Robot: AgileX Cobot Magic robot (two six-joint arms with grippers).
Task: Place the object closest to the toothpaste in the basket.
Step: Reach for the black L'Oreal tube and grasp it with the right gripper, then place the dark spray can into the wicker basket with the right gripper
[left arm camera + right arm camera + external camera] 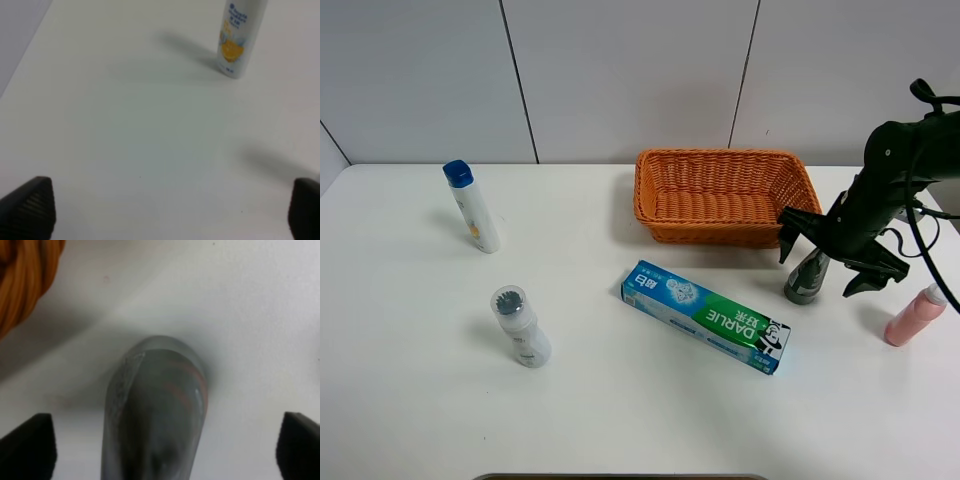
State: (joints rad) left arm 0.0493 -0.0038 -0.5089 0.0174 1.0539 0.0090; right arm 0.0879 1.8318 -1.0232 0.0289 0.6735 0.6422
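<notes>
The toothpaste box point(705, 315), blue and green, lies flat at the table's middle. The thing closest to it is a dark grey bottle point(807, 278), standing upright just off its right end, in front of the orange wicker basket point(725, 195). My right gripper point(828, 262) is open and straddles the grey bottle's lower part, one finger on each side, without touching it. In the right wrist view the bottle point(155, 410) stands between the wide-open fingertips point(27, 445), with the basket's edge point(25, 280) beside it. My left gripper point(167, 210) is open and empty over bare table.
A pink bottle point(915, 317) stands right of the grey one, near the right arm. A white bottle with a blue cap point(473, 207) stands at the far left and also shows in the left wrist view point(237, 37). A small grey-capped bottle point(520, 327) stands at the front left.
</notes>
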